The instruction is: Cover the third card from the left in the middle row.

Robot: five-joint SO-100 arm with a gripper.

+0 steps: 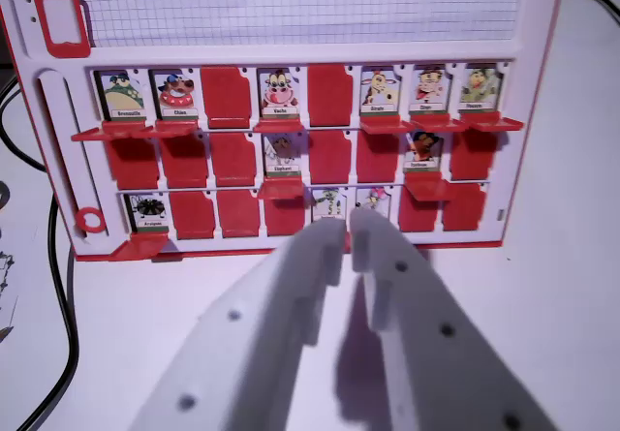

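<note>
A big white and red game board (291,24) is seen standing on a white table (572,334), with three rows of small card slots, some showing cartoon pictures and some covered in red. The white gripper (349,226) is held low by the board's lower edge, in front of the bottom row, and its two fingers (325,242) are nearly closed with only a thin gap and nothing gripped. The third slot (233,158) from the left in the middle row is seen already red.
</note>
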